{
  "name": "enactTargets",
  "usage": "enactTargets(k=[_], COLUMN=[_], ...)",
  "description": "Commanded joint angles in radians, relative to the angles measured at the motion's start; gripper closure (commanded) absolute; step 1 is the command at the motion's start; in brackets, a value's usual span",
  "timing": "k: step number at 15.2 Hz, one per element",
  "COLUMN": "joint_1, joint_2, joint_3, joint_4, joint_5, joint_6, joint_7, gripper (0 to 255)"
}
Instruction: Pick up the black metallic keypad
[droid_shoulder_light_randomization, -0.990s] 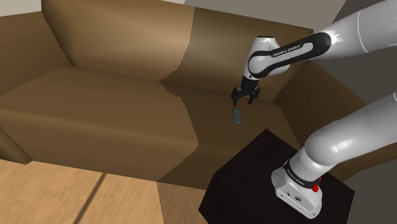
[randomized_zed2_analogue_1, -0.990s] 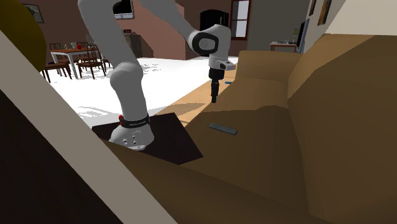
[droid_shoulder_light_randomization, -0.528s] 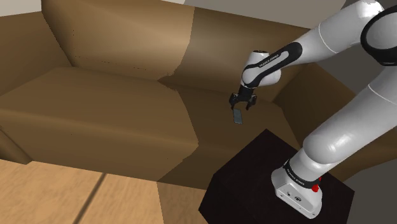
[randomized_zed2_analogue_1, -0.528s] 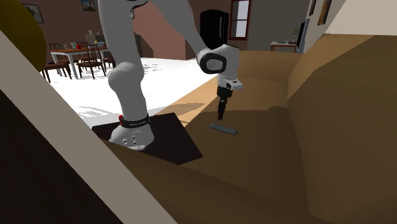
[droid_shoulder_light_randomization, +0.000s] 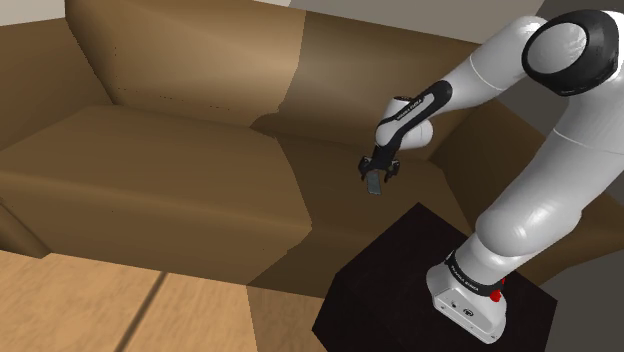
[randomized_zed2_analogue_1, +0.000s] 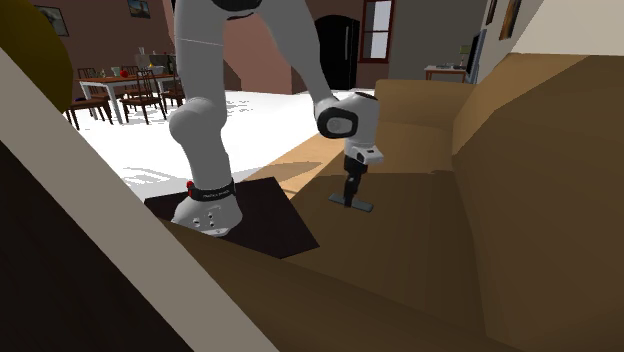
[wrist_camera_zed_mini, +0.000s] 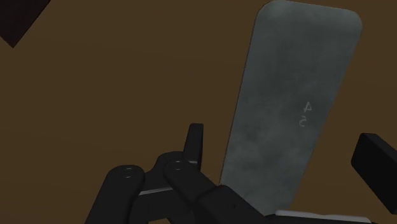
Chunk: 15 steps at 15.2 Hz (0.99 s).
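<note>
hand (wrist_camera_zed_mini: 281, 137) sits low over the grey keypad (wrist_camera_zed_mini: 296, 76) lying on the sofa (droid_shoulder_light_randomization: 180, 170), fingers apart either side; not gripped yet; closing and lifting are left.

You've got a big brown sofa (droid_shoulder_light_randomization: 150, 170) across most of the shoulder view, with wood floor (droid_shoulder_light_randomization: 90, 310) down at 7 o'clock. In the second exterior view, there's a dining table (randomized_zed2_analogue_1: 112, 78) and chairs (randomized_zed2_analogue_1: 143, 98) at 10 o'clock and a dark door (randomized_zed2_analogue_1: 337, 45) at 12.

keypad (wrist_camera_zed_mini: 289, 108): near end hidden behind the gripper (wrist_camera_zed_mini: 285, 149) body; printed marks faint
finger (wrist_camera_zed_mini: 375, 167): cut off by the wrist view's edge
arm (randomized_zed2_analogue_1: 200, 60): upper links cut off at the second exterior view's top
stand (droid_shoulder_light_randomization: 385, 275): base cut off by the shoulder view's bottom edge
</note>
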Motion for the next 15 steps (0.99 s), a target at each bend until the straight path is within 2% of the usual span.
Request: enactTargets(k=[1, 4, 5, 15], joint_1=[-0.001, -0.001, -0.001, -0.001], joint_2=[0.026, 0.035, 0.035, 0.020], joint_3=[0.000, 0.000, 0.001, -0.001], joint_4=[-0.001, -0.001, -0.001, -0.002], joint_5=[0.002, 0.003, 0.003, 0.002], joint_6=[0.028, 0.036, 0.037, 0.022], joint_7=[-0.003, -0.004, -0.003, -0.003], gripper=[0, 0, 255, 255])
